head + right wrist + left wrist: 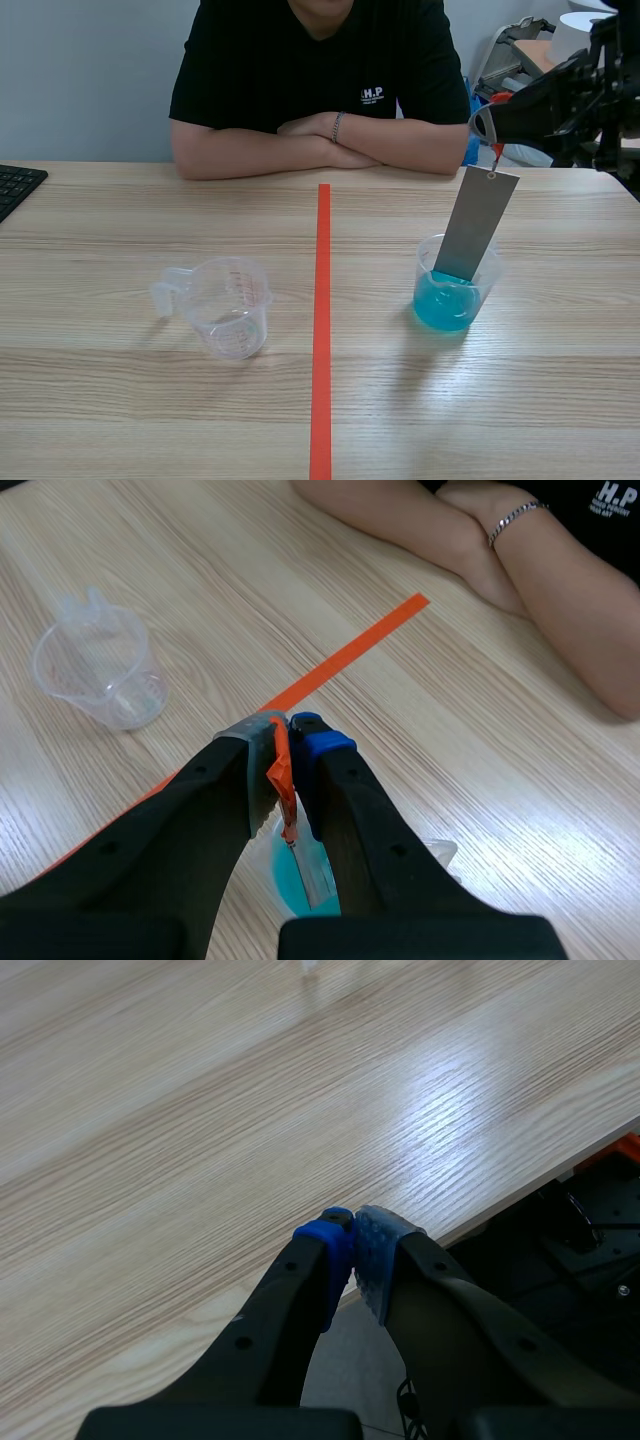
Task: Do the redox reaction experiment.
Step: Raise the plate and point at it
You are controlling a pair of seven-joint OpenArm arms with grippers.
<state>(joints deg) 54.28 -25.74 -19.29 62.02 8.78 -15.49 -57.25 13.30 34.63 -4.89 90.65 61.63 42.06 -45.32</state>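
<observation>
One grey metal strip [478,225], hung slightly tilted, lower end dipped in the blue liquid [443,305] of one clear beaker [488,275], right of the single tape line [321,330]. One orange-red tag [283,780] at the strip's top, pinched tight between the pads of the right tool [285,730] above the beaker. One clear measuring cup [228,305] with some clear liquid in it, left of the line, well apart. Left tool [355,1235] over the bench [200,1110] edge, pads pressed together, holding nothing. Beyond, one person [315,70] with two folded arms; one keyboard [15,185] at the bench's left side

Right gripper [285,726] pinches orange tag [280,775] (metal strip [314,876] hanging) above 1 blue-liquid cup [267,866].
</observation>
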